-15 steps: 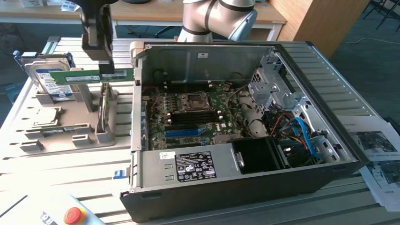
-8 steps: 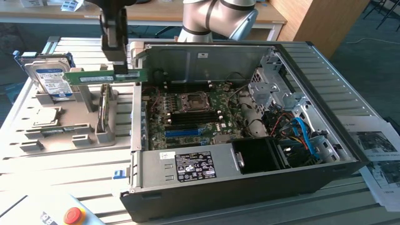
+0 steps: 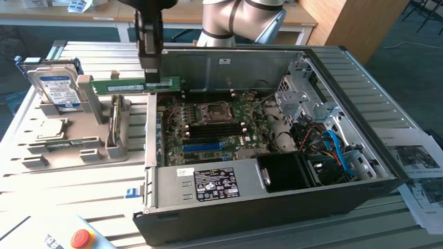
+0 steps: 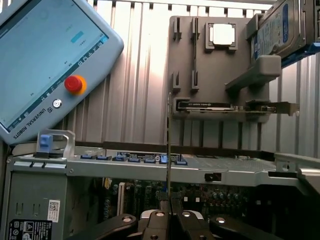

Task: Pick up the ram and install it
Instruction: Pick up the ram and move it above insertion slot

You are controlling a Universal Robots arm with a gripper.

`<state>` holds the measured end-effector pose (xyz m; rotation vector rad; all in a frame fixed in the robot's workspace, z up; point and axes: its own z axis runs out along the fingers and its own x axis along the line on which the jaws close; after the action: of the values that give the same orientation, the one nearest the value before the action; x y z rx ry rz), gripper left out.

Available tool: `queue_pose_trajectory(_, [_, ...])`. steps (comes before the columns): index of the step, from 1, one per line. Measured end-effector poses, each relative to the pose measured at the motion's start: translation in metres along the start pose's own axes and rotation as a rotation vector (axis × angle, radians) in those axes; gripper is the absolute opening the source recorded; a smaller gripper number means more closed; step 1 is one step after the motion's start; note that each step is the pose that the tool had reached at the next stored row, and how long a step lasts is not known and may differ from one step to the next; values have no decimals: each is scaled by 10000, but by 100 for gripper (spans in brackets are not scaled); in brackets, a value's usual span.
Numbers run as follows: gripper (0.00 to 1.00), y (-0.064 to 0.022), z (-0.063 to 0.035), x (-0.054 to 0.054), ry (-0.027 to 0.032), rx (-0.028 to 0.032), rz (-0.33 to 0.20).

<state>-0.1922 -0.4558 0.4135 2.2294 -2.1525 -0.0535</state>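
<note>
Jaws are seen closed on the ram (image 3: pixel 121 86), which is gripped by its upper edge and held in the air, on edge and level, with its green face and white label turned toward the exterior camera. The grip is taken somewhat toward the end nearer the open computer case (image 3: pixel 377 111). In the exterior view the stick is placed across the case wall at the exterior view's left, with one end over the grey holder (image 3: pixel 76 150) and the other over the edge of the motherboard (image 3: pixel 207 127). Whether the outer end touches the holder's upright post cannot be told.

In the wrist view the ram (image 4: pixel 168 150) is seen edge-on as a thin line running from between the jaws out over the case wall (image 4: pixel 150 165) toward the holder (image 4: pixel 195 65).

A hard drive (image 3: pixel 59 89) is stood upright at the back of the holder, a square chip (image 3: pixel 50 129) is laid flat on it, and an expansion card (image 4: pixel 205 106) is set on edge in one of its slots. Inside the case a processor socket (image 3: pixel 213 111), a blue slot (image 3: pixel 203 147) and a power supply (image 3: pixel 207 184) are visible.

Case and holder are carried by a slatted metal table (image 3: pixel 76 194). A teach pendant (image 4: pixel 45 60) with a red button (image 4: pixel 73 84) is laid on it near the case, and printed papers (image 3: pixel 418 166) are spread at the exterior view's right
</note>
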Motion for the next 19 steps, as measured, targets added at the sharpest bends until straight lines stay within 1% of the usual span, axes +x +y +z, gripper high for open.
queue_pose_trajectory(8, [11,-309,-17,49,-1,-23,-2])
queue_pose_trajectory(11, [11,-855,-46,143,-3,-84,0])
queue_pose_trajectory(16, [11,-1053,-57,175,-3,-107,-3])
queue_pose_trajectory(19, [11,-1130,-61,187,-3,-115,-1])
